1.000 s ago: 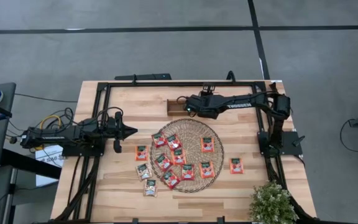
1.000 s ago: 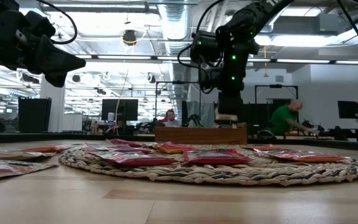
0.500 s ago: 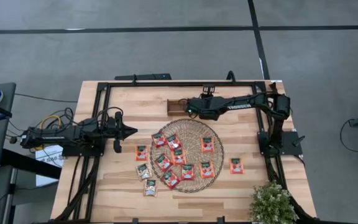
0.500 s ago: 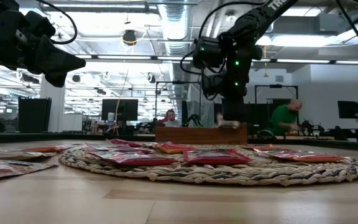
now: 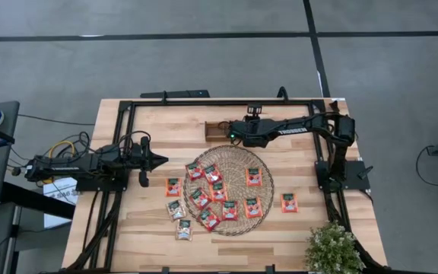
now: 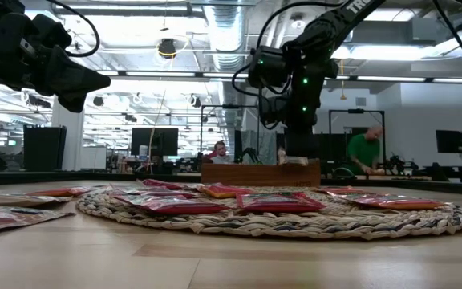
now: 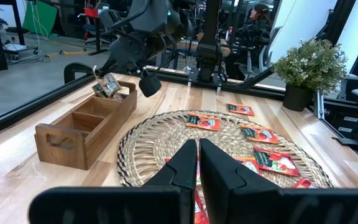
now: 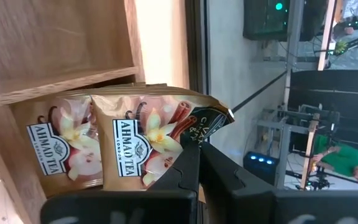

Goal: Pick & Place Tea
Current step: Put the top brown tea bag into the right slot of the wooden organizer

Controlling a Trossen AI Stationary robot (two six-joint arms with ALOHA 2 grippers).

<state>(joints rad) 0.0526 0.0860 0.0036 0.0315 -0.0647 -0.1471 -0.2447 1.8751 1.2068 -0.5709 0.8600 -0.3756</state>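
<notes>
The right gripper (image 5: 234,134) hangs over the end compartment of the wooden tray (image 5: 213,131), its fingers (image 8: 188,171) pressed together on the edge of a pale tea sachet (image 8: 151,146). That sachet stands on edge in the compartment, leaning against a second pale sachet (image 8: 64,149) already lodged there. The left wrist view shows the same grip from across the table: a sachet (image 7: 109,85) pinched just above the tray's far compartment (image 7: 114,98), the other compartments bare. The right arm (image 5: 295,128) reaches nearly level from its base at the table's far-right side, wrist turned down at the tray.

Just beside the gripper, on the near side of the tray, lies the round woven mat (image 5: 229,162), carrying most of the remaining red-orange tea sachets (image 5: 219,190). One red-orange sachet (image 5: 289,202) lies on bare wood beyond the mat toward the right arm's base; another (image 5: 173,186) and two pale ones (image 5: 179,218) lie off the mat's opposite edge. Nothing stands between gripper and tray.

Well apart from the right gripper, the left gripper (image 5: 163,160) hovers above the table past the mat's edge, fingers (image 7: 185,165) closed together and holding nothing, arm stretched level. A potted plant (image 5: 331,248) stands at the table's near-right corner. People sit at desks in the room behind.
</notes>
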